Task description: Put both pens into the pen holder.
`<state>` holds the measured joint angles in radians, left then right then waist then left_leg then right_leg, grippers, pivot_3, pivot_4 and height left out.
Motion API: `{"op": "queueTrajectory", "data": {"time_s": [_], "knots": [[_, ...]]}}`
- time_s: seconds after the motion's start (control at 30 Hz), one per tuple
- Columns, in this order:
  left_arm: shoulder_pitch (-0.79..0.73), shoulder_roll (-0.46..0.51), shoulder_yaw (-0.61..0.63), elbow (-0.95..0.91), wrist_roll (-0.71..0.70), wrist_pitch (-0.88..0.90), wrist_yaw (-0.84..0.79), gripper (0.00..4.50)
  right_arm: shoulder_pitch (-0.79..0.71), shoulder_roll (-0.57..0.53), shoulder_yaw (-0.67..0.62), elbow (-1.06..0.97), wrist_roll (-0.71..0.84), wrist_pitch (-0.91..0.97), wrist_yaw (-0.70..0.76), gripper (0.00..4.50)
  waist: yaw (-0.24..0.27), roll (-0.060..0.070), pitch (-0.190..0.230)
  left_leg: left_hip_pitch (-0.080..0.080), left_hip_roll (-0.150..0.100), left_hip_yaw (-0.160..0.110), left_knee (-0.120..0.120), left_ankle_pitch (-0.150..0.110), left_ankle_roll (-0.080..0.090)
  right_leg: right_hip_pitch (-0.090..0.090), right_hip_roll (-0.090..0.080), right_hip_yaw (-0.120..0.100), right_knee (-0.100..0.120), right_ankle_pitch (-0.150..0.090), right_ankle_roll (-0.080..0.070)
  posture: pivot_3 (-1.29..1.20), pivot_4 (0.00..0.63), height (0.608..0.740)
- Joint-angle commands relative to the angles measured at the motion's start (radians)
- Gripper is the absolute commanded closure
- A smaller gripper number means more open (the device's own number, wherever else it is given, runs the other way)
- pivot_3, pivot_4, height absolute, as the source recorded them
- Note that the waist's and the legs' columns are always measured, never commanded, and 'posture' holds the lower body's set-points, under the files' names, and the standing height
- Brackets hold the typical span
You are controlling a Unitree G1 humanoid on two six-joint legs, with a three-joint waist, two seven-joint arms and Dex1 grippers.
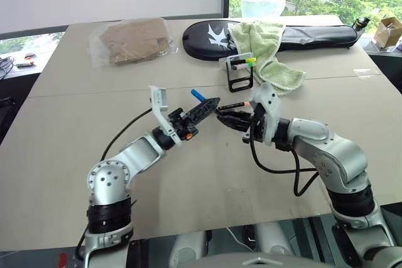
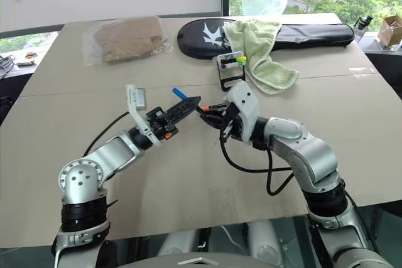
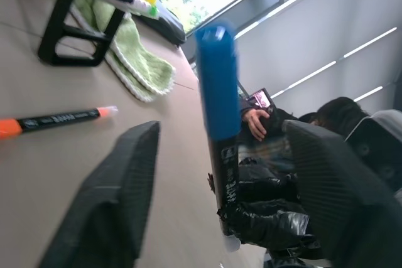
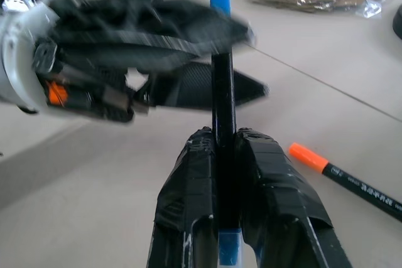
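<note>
Above the middle of the bench (image 1: pixel 75 123), the right tool (image 4: pixel 225 149) is clenched on the blue pen (image 4: pixel 222 92), and the left tool (image 1: pixel 204 108) has its fingers spread around the pen's upper barrel, not yet pinching. The orange pen (image 3: pixel 56 119) lies flat on the bench just beyond them. Farther back stands the pen holder (image 1: pixel 239 73), touching a green towel (image 1: pixel 267 51) draped over a long black case (image 1: pixel 207 39); a bagged brown package (image 1: pixel 132 41) sits well left. The left wrist view catches a person's hand (image 3: pixel 256 122) in the background.
</note>
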<state>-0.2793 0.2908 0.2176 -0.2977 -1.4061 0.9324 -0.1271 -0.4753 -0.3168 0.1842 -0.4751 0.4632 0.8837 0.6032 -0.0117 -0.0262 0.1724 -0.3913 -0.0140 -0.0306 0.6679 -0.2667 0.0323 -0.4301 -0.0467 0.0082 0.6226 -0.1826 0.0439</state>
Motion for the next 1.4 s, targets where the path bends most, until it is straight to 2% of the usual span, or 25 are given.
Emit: {"op": "queueTrajectory", "data": {"time_s": [0.03,0.07,0.13,0.3,0.4,0.47,0.5,0.57,0.63,0.7,0.77,0.9,0.97,1.13,1.4], "knots": [[-0.025,-0.004,0.003,-0.018,-0.014,-0.027,-0.009,3.13,-0.029,0.009,-0.018,-0.027,0.031,-0.016,0.000,4.50,0.000,0.000,0.000,0.000,0.000,0.000,0.000,0.000,0.000,0.000,0.000,0.000,0.000,0.000,0.000,0.00,0.150,0.740],[-0.025,0.006,0.012,-0.011,-0.019,-0.025,-0.017,3.66,-0.032,0.015,-0.018,-0.024,0.033,-0.016,-0.005,4.50,0.000,0.000,0.000,0.000,0.000,0.000,0.000,0.000,0.000,0.000,0.000,0.000,0.000,0.000,0.000,0.00,0.150,0.740],[-0.023,0.021,0.023,-0.003,-0.009,-0.030,-0.039,4.44,-0.027,0.015,-0.021,-0.025,0.039,-0.017,-0.006,4.50,0.000,0.000,0.000,0.000,0.000,0.000,0.000,0.000,0.000,0.000,0.000,0.000,0.000,0.000,0.000,0.00,0.150,0.740],[-0.080,0.044,0.069,0.049,-0.048,-0.049,-0.041,4.48,-0.018,0.013,-0.024,-0.034,0.047,-0.014,-0.014,4.50,0.002,0.000,0.000,0.000,0.000,0.000,0.000,0.000,0.000,0.000,0.000,0.000,0.000,-0.001,-0.002,0.00,0.150,0.740],[-0.154,0.072,0.059,0.062,-0.031,-0.048,-0.064,4.48,-0.039,0.012,-0.075,-0.035,0.085,-0.015,-0.014,4.50,0.002,0.000,0.000,-0.001,0.000,-0.001,0.001,0.000,0.000,0.000,0.000,-0.001,0.000,0.000,0.000,0.00,0.150,0.740],[-0.197,0.086,0.038,0.069,0.021,-0.061,-0.105,4.50,-0.024,-0.010,-0.084,-0.034,0.078,-0.053,0.001,3.46,0.003,0.000,0.000,-0.001,-0.001,-0.001,0.001,0.000,0.000,0.000,0.000,-0.001,0.000,0.000,0.000,0.00,0.150,0.740],[-0.224,0.098,0.000,0.069,0.103,-0.090,-0.147,4.50,0.004,-0.038,-0.081,-0.039,0.057,-0.081,0.012,3.14,0.003,0.000,0.000,-0.001,-0.001,-0.002,0.001,0.000,0.000,0.000,0.000,-0.001,0.000,0.000,0.000,0.00,0.150,0.740],[-0.284,0.114,-0.055,0.081,0.240,-0.154,-0.212,4.50,0.058,-0.085,-0.099,-0.062,0.014,-0.109,-0.015,2.17,0.009,0.000,0.000,-0.002,-0.002,-0.002,0.001,0.000,0.000,0.000,0.000,-0.002,0.000,0.000,0.000,0.00,0.150,0.740],[-0.382,0.136,-0.136,0.101,0.423,-0.273,-0.300,4.50,0.088,-0.121,-0.131,-0.105,-0.019,-0.128,-0.056,1.00,0.013,0.000,0.000,-0.003,-0.005,-0.002,0.000,0.002,-0.004,0.000,0.000,-0.002,-0.001,0.000,0.000,0.00,0.150,0.740],[-0.439,0.189,-0.261,0.109,0.661,-0.448,-0.438,4.50,0.120,-0.158,-0.171,-0.143,-0.023,-0.135,-0.066,0.09,0.016,0.000,0.000,-0.005,-0.006,-0.001,0.001,0.003,-0.004,-0.002,0.000,-0.001,-0.001,0.000,0.000,0.00,0.150,0.740],[-0.483,0.194,-0.348,0.143,0.841,-0.627,-0.519,4.50,0.180,-0.222,-0.207,-0.181,-0.026,-0.156,-0.030,0.04,0.018,0.001,0.000,-0.005,-0.006,0.000,0.000,0.003,-0.004,-0.002,0.000,0.000,-0.003,0.000,0.000,0.00,0.150,0.740],[-0.534,0.161,-0.453,0.204,1.076,-0.892,-0.601,4.50,0.269,-0.300,-0.297,-0.244,-0.006,-0.174,-0.013,0.04,0.023,0.001,0.000,-0.006,-0.005,0.001,-0.001,0.003,-0.004,-0.002,-0.001,0.001,-0.006,-0.001,0.001,0.00,0.150,0.740],[-0.550,0.163,-0.514,0.276,1.244,-1.064,-0.603,4.50,0.301,-0.317,-0.337,-0.285,0.021,-0.167,-0.012,0.04,0.024,0.001,0.000,-0.006,-0.003,0.001,-0.001,0.002,-0.004,-0.002,-0.001,0.001,-0.006,-0.001,0.001,0.00,0.150,0.740],[-0.596,0.122,-0.585,0.478,1.508,-1.349,-0.517,4.50,0.379,-0.327,-0.395,-0.351,0.043,-0.206,-0.010,0.04,0.027,0.001,0.000,-0.006,-0.001,0.001,0.000,-0.001,0.001,-0.001,0.000,0.000,-0.006,-0.001,0.002,0.00,0.150,0.740],[-0.694,0.056,-0.588,0.763,1.682,-1.574,-0.387,4.50,0.457,-0.303,-0.509,-0.425,0.086,-0.289,-0.043,0.04,0.025,0.001,0.001,-0.006,-0.001,0.002,0.003,-0.001,0.003,-0.001,0.000,0.001,-0.005,0.001,0.004,0.00,0.150,0.740]]}}
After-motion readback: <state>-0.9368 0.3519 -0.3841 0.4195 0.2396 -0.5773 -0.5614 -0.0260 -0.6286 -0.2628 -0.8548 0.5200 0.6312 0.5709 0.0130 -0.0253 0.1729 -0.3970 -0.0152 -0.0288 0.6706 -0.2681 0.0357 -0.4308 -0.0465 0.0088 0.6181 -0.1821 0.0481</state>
